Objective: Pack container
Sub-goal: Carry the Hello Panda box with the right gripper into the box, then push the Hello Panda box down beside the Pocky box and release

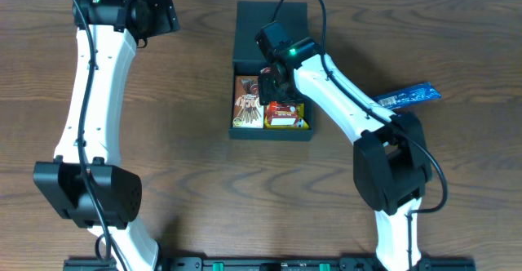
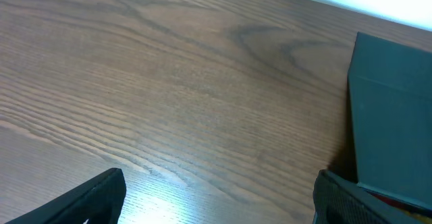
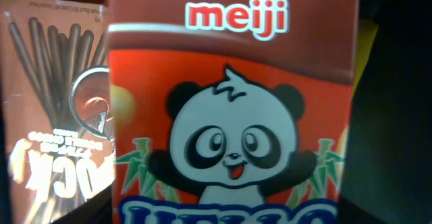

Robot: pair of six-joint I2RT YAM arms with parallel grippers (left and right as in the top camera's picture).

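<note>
Container (image 1: 269,26): matt cardbd. Panda box (image 3: 229,116): glossy print. Table (image 1: 196,181): wood-grain, slight sheen.

The brown stick box (image 1: 248,104) and red panda box (image 1: 283,114) crowd the container (image 1: 263,38), and the right arm (image 1: 342,99) seemingly overhangs it.

One container (image 1: 249,34), two snack boxes (image 1: 248,101), perhaps a third, one blue packet (image 1: 410,96)

a robotics lab bench is indicated: two white-and-black arms (image 1: 94,99) are mounted on a black rail (image 1: 269,264) at the edge of a plain wood-grain table (image 1: 188,157), cables (image 1: 321,14) are run along them, and a dark container (image 1: 251,38) of snack packets (image 1: 248,101) is set between them.
</note>
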